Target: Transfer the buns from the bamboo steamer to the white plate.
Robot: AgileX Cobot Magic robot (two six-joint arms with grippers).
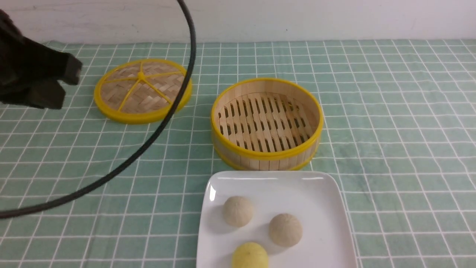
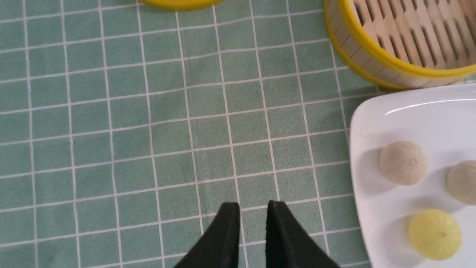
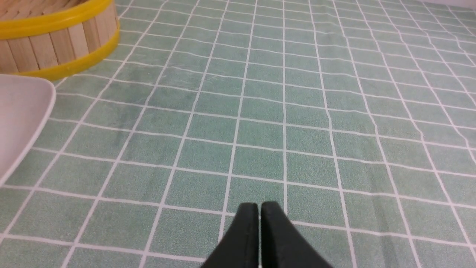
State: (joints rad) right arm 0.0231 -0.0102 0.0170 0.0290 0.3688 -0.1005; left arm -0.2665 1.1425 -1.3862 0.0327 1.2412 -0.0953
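Three buns [image 1: 285, 229] are sitting on the white plate [image 1: 319, 193] right now: two cream ones close together, and the yellow bun [image 1: 250, 255] nearest the robot, at the plate's near edge. Nothing is lying in the bamboo steamer [image 1: 260, 162]; its slatted floor is showing bare, and it is standing just beyond the plate on the green checked tabletop [image 1: 390, 130]. The lid [image 1: 143, 91] is resting flat, off to the steamer's left.

Both arms are hanging clear of the food. The left hand [image 2: 253, 208] is hovering over bare cloth beside the plate, jaws narrow with a slim gap, gripping nothing. The right hand [image 3: 259, 208] is hovering over cloth on the plate's other side, jaws all but touching, likewise empty.

By the look of it, the transfer is done and this is the wrap-up step. The next move is calling for little more than drawing both arms back without clipping plate or steamer.
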